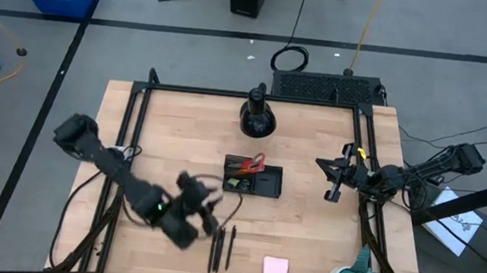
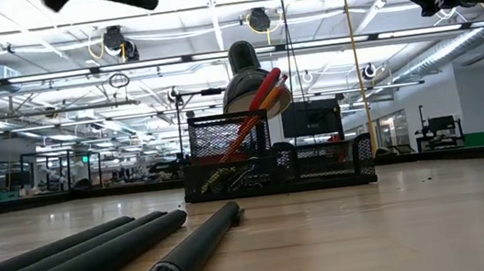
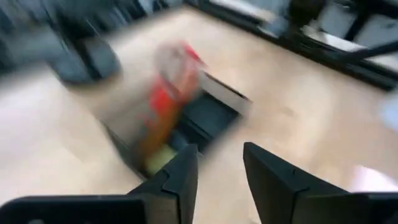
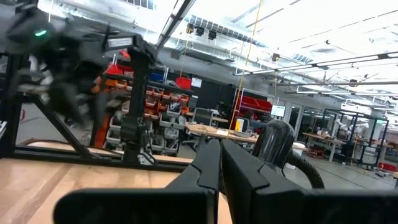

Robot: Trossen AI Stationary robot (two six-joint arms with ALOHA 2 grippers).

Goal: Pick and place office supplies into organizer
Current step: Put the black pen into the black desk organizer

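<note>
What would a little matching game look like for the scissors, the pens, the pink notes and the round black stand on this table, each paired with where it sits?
Things:
1. red-handled scissors
2. black pens
3. pink sticky-note pad
4. round black stand

Places:
A. lying flat on the wood beside the left tool, on the near side of the organizer
B. near the table's front edge, right of the pens
C. standing upright in the organizer
D. behind the organizer, toward the table's far edge

Pairs: 1-C, 2-A, 3-B, 4-D
</note>
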